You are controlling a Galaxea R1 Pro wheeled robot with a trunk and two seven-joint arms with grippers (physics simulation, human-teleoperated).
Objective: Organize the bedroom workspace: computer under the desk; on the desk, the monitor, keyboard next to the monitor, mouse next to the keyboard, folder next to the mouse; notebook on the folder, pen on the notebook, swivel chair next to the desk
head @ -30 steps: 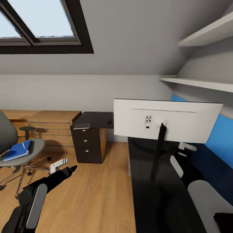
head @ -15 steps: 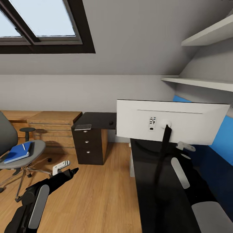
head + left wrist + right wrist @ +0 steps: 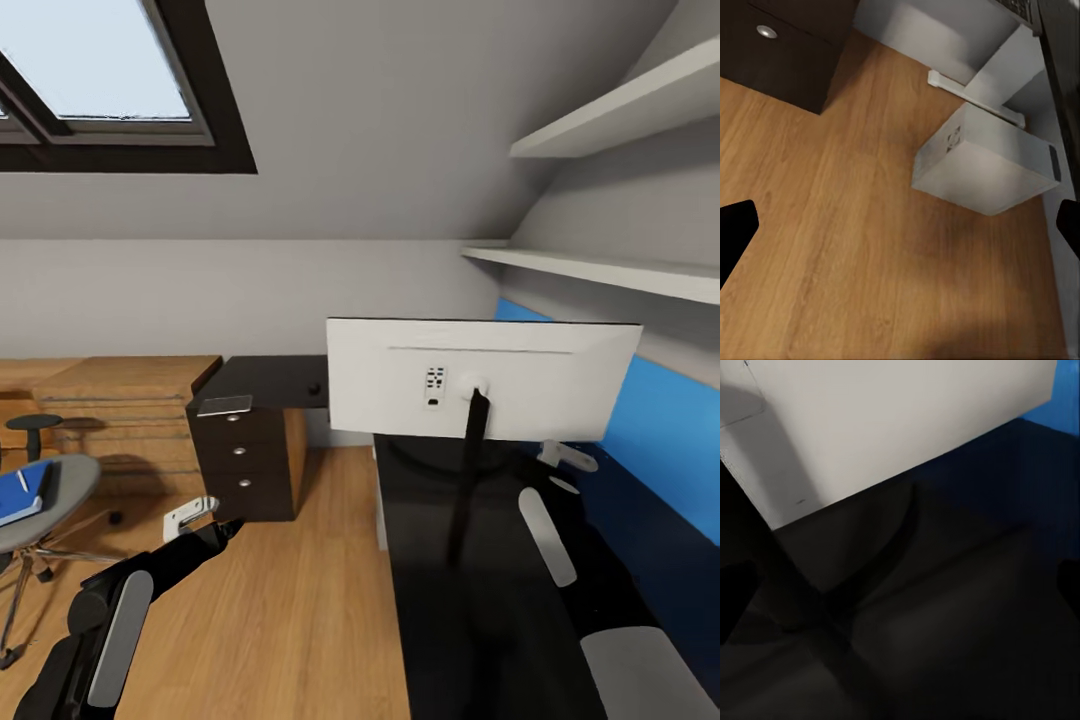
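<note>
The monitor (image 3: pixel 480 380) stands on the black desk (image 3: pixel 470 620) with its white back toward me, and also appears in the right wrist view (image 3: pixel 892 427). My right gripper (image 3: pixel 565 462) hovers open just behind it, over the desk top (image 3: pixel 930 630). My left gripper (image 3: pixel 205 517) hangs open over the wood floor. The left wrist view has the white-grey computer (image 3: pixel 982 161) on the floor under the desk. A flat keyboard (image 3: pixel 225 405) and a small black mouse (image 3: pixel 314 388) lie on the far desk section. At far left, the swivel chair (image 3: pixel 50 490) carries the blue folder (image 3: pixel 10 500), notebook (image 3: pixel 44 486) and pen (image 3: pixel 22 481).
Black drawers (image 3: pixel 245 465) stand under the far desk section, with a light wood drawer unit (image 3: pixel 120 400) beside them. White shelves (image 3: pixel 600 268) and a blue panel (image 3: pixel 660 430) line the right wall. A skylight (image 3: pixel 100 80) sits in the sloped ceiling. Open wood floor (image 3: pixel 290 600) lies between chair and desk.
The whole picture has shifted left, so the camera has turned; the chair is now cut by the left edge. Both arms keep their pose.
</note>
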